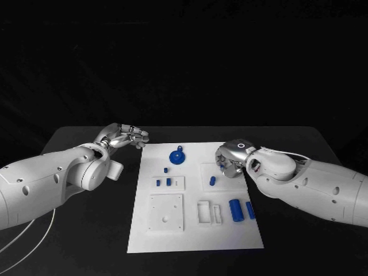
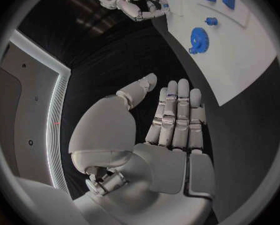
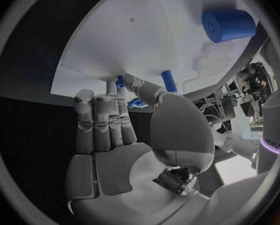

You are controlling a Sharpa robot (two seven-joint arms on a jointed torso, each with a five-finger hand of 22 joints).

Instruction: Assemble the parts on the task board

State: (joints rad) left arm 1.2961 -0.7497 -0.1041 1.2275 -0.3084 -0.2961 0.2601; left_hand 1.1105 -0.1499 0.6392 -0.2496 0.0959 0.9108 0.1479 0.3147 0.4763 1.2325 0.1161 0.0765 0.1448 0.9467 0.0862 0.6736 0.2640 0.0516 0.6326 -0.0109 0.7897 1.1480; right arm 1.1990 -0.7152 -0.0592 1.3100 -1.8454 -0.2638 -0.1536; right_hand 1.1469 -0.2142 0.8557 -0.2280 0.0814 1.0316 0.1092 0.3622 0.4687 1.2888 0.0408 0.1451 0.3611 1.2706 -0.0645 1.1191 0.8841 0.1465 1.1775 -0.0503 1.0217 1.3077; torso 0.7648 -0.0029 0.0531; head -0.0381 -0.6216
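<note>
Over task board (image 1: pixel 196 233): right hand (image 1: pixel 230 161), empty.

Left hand (image 2: pixel 168 130) tilted over the black worktop (image 2: pixel 115 55), fingers (image 2: pixel 177 105) partly curled, holding nothing. Blue gear (image 2: pixel 198 37) on white board (image 2: pixel 240 65) nearby.
</note>
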